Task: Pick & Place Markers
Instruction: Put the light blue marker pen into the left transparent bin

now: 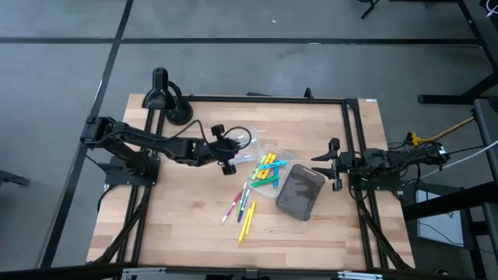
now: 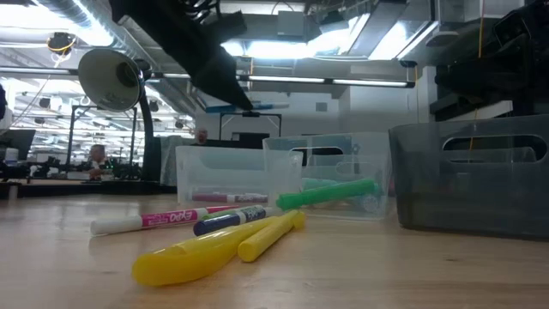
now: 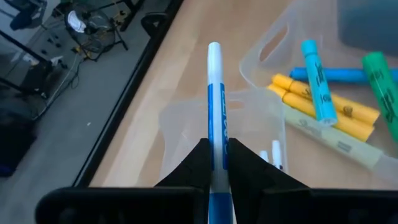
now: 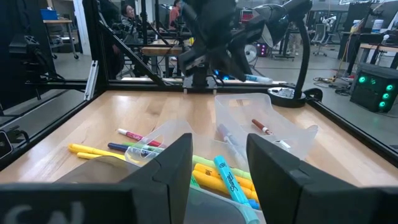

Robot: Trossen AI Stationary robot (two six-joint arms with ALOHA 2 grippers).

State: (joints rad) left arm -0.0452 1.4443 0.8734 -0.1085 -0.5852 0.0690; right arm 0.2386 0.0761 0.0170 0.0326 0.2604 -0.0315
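Left arm: reaching from the counter's [image 1: 179, 225] left edge toward the middle, stretched low and nearly level.
Left hand [image 1: 228, 148]: raised above the counter, over a clear tray [image 3: 186, 134]; fingers pinching a blue marker [image 3: 215, 112].
Blue marker, axis: crosswise to the left hand's fingers, pale tip pointing straight ahead of the hand, rear end sticking out behind the fingers.
Right arm: waiting at the counter's right edge, level with the dark grey bin [image 1: 300, 192].
Right hand [image 1: 334, 163]: fingers partly open, holding nothing; bin directly ahead of it.
Second clear tray [image 1: 284, 155]: ahead and to one side of the left hand, touching the bin; holding yellow highlighters [image 3: 323, 112], a light blue marker [image 3: 317, 81] lying across them, and a green marker [image 3: 384, 81].
Tray under the left hand: two thin pale markers [image 3: 275, 154] lying inside, just beyond the fingertips.
Loose markers on the counter: a pink-and-white marker [image 2: 159, 220], a dark blue marker [image 2: 227, 220], a green marker [image 2: 326, 194] and two yellow markers [image 2: 225, 246], lying roughly parallel, long axes running between the counter's front edge and the trays.
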